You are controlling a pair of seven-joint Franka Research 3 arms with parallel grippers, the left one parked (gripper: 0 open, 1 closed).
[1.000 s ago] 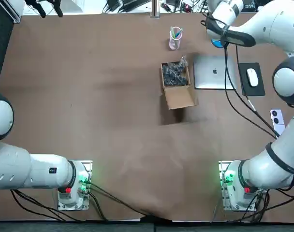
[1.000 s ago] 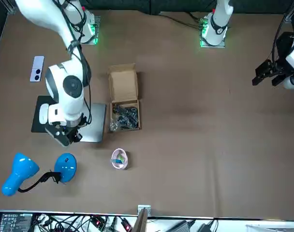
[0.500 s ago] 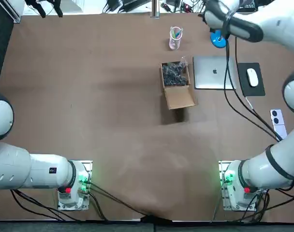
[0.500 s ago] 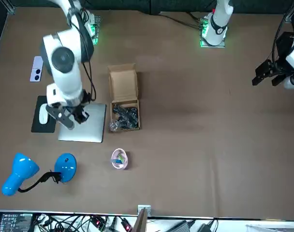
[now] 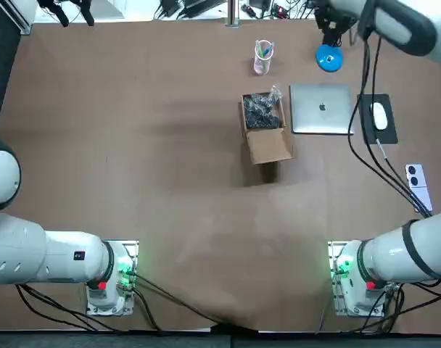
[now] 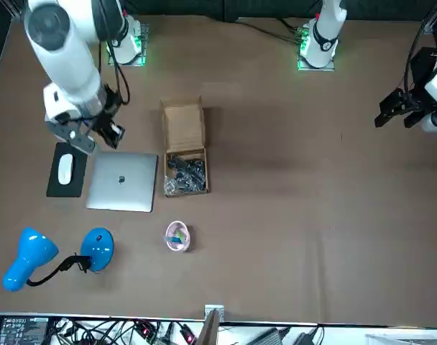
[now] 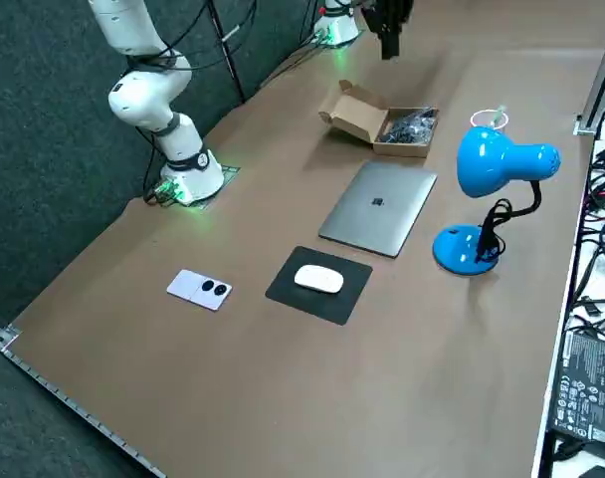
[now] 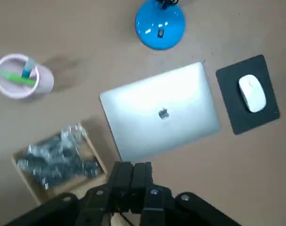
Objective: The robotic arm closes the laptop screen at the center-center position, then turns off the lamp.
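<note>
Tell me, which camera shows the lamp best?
Right side view: the lamp shows whole, head, neck and base. Front view flattens it from above; top and wrist views catch only its base. The shut pincer hangs near the laptop.

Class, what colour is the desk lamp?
Blue: the lamp shows best in the right side view. The right gripper hangs high above the laptop.

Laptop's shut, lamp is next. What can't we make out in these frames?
On or off: no view looks into the shade of the lamp; the top and wrist views show only the lamp base.
The switch position: too small, wrist view.
The right hand, shut and raised near the laptop: partly cut by the top edge in the right side view.
What the box holds: a dark tangle, too small everywhere.
</note>
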